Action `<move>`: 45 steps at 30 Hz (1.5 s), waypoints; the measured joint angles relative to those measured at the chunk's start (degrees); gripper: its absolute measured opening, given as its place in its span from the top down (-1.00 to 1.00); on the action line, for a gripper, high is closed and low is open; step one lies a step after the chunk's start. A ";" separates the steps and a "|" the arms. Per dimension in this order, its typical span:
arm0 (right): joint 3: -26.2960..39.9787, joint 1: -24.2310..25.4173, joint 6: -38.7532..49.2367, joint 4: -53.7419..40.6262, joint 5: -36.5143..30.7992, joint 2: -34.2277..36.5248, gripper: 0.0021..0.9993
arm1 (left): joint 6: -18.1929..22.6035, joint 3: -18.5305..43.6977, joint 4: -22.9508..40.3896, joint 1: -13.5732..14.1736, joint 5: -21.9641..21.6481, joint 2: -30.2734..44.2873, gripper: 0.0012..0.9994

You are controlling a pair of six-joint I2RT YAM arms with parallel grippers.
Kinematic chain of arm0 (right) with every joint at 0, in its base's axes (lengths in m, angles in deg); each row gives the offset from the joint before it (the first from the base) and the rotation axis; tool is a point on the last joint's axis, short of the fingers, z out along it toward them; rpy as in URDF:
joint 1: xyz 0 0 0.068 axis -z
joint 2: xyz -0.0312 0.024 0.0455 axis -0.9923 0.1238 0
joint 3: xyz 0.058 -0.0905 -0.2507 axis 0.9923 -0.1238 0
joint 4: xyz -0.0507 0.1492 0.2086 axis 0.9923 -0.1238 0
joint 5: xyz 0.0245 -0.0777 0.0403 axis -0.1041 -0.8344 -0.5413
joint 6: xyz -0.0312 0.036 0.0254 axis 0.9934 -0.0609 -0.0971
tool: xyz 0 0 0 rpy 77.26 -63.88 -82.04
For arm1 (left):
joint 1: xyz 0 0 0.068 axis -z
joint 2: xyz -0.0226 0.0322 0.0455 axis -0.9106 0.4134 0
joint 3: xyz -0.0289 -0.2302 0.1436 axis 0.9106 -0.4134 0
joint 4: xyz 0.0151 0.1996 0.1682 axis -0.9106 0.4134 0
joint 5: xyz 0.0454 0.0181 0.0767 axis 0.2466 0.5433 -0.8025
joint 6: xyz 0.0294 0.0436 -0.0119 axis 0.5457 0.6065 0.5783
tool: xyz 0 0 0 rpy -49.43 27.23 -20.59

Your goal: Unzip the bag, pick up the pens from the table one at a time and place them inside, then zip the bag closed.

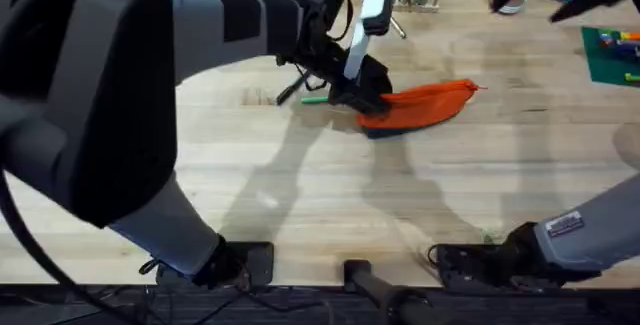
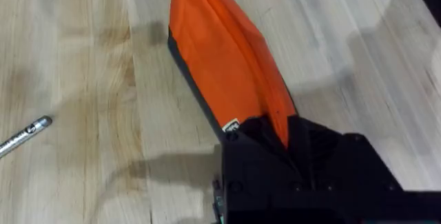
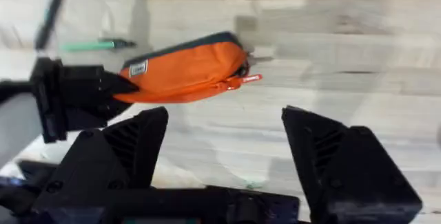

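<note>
The soft orange fabric pouch with a dark navy base [image 1: 425, 105] lies on the light plank-grained wooden table [image 1: 330, 205]; the left gripper [image 1: 365, 100] is clamped on its near end. From the left wrist a silver-grey pen [image 2: 24, 136] lies well apart from the pouch; from the right wrist a thin green pen [image 3: 93, 45] and a black pen [image 3: 49, 17] lie beyond it; the right gripper [image 3: 224, 141] hangs above, fingers spread wide. Overhead, the left arm covers most of both pens; a green cutting mat [image 1: 612, 55] sits at the far right.
</note>
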 joint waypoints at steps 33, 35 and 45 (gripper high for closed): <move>-0.84 6.42 -51.45 -0.04 7.05 -1.07 -0.99 | 0.00 0.00 0.00 0.00 0.00 0.00 0.92; -2.66 6.07 -51.46 -0.04 6.90 -1.07 -0.99 | 0.00 0.00 0.00 0.00 0.00 0.00 0.92; -15.15 5.71 -51.49 1.35 6.82 -1.09 -0.99 | 0.00 0.00 0.00 0.00 0.00 0.00 0.92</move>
